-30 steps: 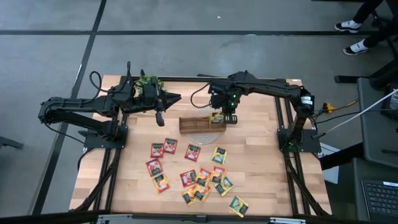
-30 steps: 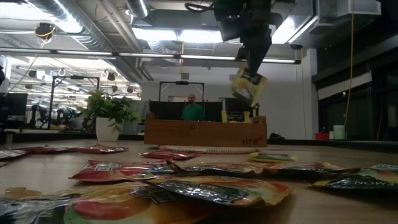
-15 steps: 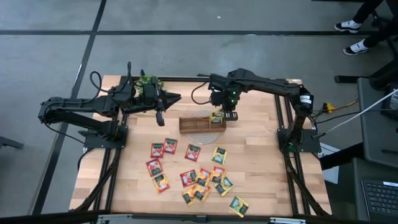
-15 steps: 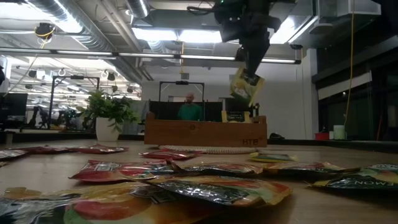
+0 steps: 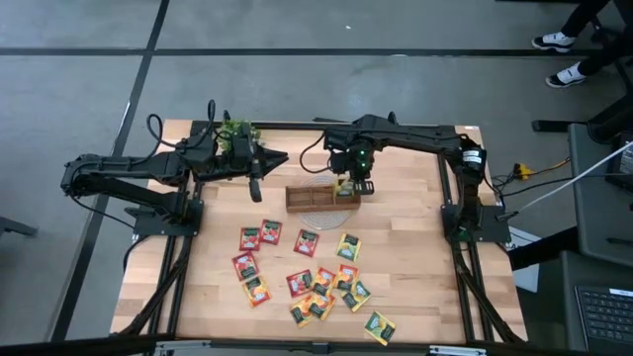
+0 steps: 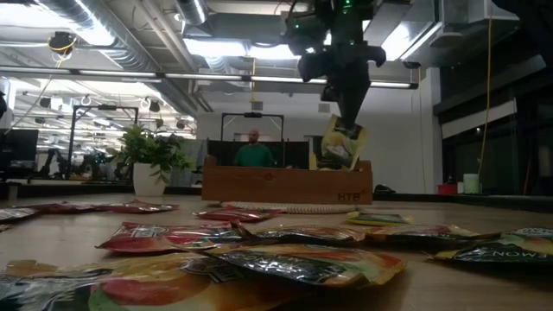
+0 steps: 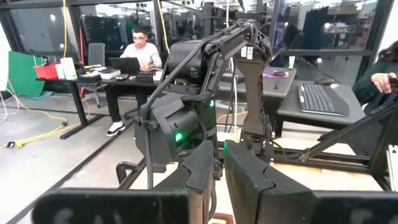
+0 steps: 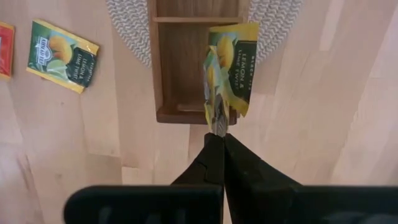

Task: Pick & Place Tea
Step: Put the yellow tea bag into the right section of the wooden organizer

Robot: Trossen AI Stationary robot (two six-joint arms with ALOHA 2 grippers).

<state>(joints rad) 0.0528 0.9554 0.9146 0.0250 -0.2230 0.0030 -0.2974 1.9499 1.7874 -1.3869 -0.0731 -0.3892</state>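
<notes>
My right gripper (image 5: 353, 184) is shut on a yellow-green tea sachet (image 8: 231, 67) and hangs over the right end compartment of the brown wooden tray (image 5: 315, 199). In the low view the sachet (image 6: 344, 143) hangs with its lower edge about level with the tray's rim (image 6: 285, 169). Several red, orange and yellow-green tea sachets (image 5: 302, 280) lie flat on the near half of the table. My left gripper (image 7: 218, 177) is held level above the table's far left part, shut on nothing. My right gripper pinches the sachet's upper edge (image 8: 215, 119) between its two fingers. The fingers (image 6: 349, 111) come from above and point down. The sachet hangs below them, tilted and bent, and I cannot tell whether it touches the tray.
The tray sits on a round woven mat (image 8: 129, 30). A small green potted plant (image 5: 235, 132) stands at the far left, beside the left arm. Bare wood lies right of the tray (image 5: 415, 213). People sit at desks in the room beyond.
My right gripper has gone down toward the tray's right end with the sachet, which now hangs lower, near the rim. It has stayed shut.
</notes>
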